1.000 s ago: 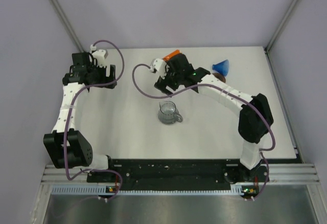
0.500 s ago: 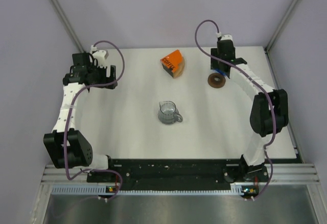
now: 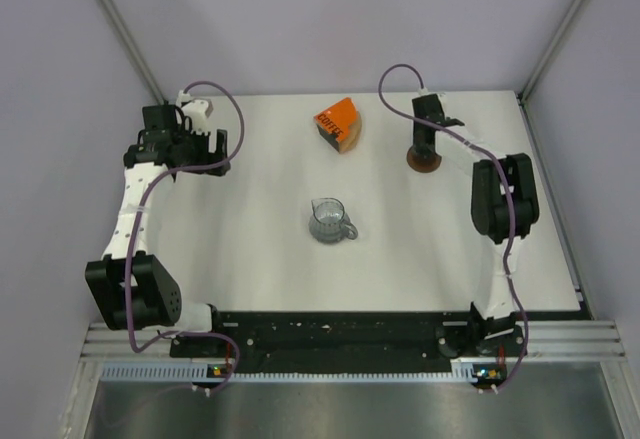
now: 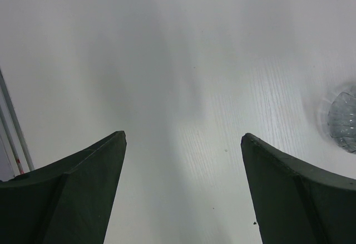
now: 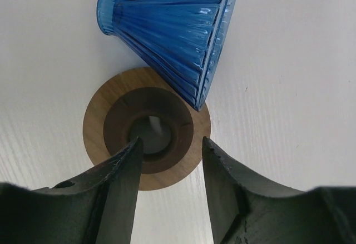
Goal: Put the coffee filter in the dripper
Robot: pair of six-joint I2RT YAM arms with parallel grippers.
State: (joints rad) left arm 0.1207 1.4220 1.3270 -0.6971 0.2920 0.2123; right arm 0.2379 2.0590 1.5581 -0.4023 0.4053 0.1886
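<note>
In the top view, a white matte surface (image 3: pixel 260 259) is seen. A small clear grey plastic pitcher (image 3: pixel 329 221) with a handle stands in its middle, and an orange cardboard box (image 3: pixel 338 124) stands at the far side. The right claw (image 3: pixel 424 149) is lowered over a flat dark brown wooden ring (image 3: pixel 427 163), which is mostly covered by it. The left claw (image 3: pixel 215 149) is held well apart, at the far left. The light tan paper coffee filter is found in the orange box. The dripper cannot be made out from above.

In the left wrist view, the left claw is shown wide and empty over bare surface. Only the ribbed clear wall of the pitcher is caught at the right edge.

In the right wrist view, the bright blue ribbed plastic cone, the dripper (image 5: pixel 172 27), is seen lying on its side. Its wide round rim rests on the ring and its narrow neck points away. The jaws of the right claw stand at a middling gap over the ring's centre hole, and nothing is held.

Some trouble may be expected. The cone is glossy and round, so it could roll off the ring if it is nudged by a finger. It could also twist or slip if it is pinched by its thin rim. The ring might be dragged along by mistake. While the mouth faces sideways, a thin creased paper would probably slide out.
</note>
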